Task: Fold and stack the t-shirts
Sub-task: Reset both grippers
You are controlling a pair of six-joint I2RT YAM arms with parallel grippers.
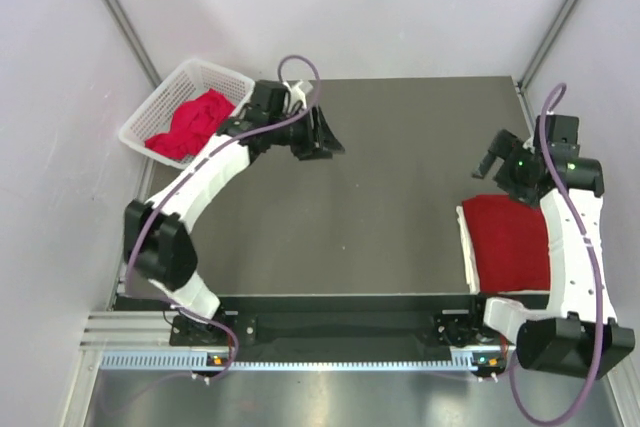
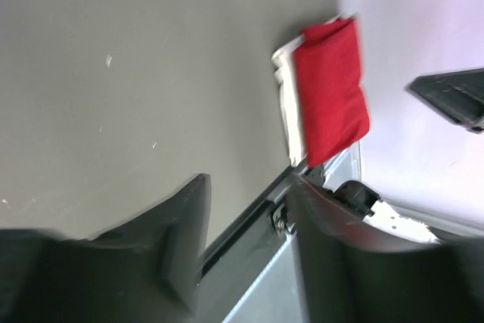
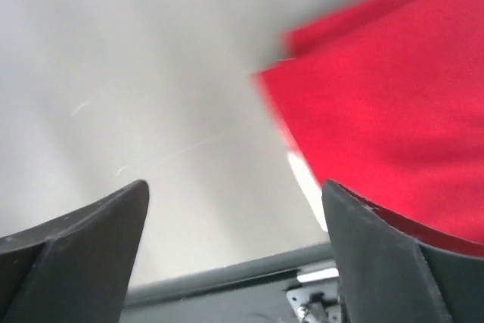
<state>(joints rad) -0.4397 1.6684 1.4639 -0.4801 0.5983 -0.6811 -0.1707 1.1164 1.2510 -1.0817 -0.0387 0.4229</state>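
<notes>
Top view: the folded shirt (image 1: 505, 242) sits at the table's (image 1: 400, 167) right edge, right claw (image 1: 492, 160) just beyond it. The white basket (image 1: 150, 107) holds a crumpled shirt (image 1: 190, 122), left claw (image 1: 322, 142) nearby.

Left wrist: jaws partly apart, empty.

Right wrist: jaws wide, empty.

Soft, floppy cloth, so I'd pinch a shoulder or hem.

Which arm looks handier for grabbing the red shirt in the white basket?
Probably left. The left gripper hangs open near the basket holding the crumpled shirt; the right gripper is across the table by the folded shirt.
</notes>
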